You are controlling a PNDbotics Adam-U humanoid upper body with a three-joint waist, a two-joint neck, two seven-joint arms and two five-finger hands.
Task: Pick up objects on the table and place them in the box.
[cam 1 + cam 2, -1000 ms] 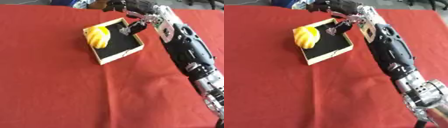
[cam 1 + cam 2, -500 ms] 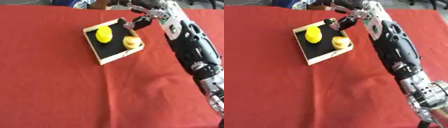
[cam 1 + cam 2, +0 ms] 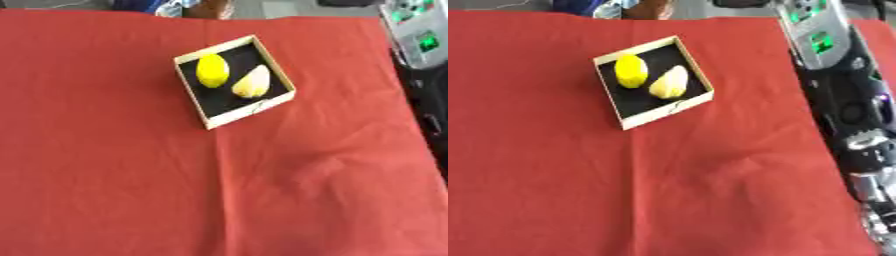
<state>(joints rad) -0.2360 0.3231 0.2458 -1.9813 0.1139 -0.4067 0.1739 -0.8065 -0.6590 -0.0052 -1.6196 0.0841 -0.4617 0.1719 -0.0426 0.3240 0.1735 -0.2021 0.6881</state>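
Yellow shows first: a round thing (image 3: 213, 70) lies in the box (image 3: 248, 111), in its upper-left part. Just beside it, at about four o'clock from it, I see a paler yellow piece (image 3: 252, 82), wedge-shaped and tilted, its point toward one o'clock. I cannot tell whether the two touch; they look barely apart. Both rest on the box's black floor.

Box walls are a light cream colour, and the box sits slightly turned on the cloth, one side facing roughly toward twelve and another toward six. It stands in the upper middle of my view, at about twelve o'clock from the cloth's centre. A thin dark line marks the outside of the near wall at four o'clock from the round thing; I cannot make out what it is.

Red cloth (image 3: 131, 175) covers the table all round the box, creased in soft folds below it, toward five o'clock.

My right arm (image 3: 846, 100) runs along the three o'clock edge of the right eye view, a black casing with a green light near its top and silver joints lower down. Neither hand appears in either view, so I cannot tell how far the fingers are spread or whether they hold anything.
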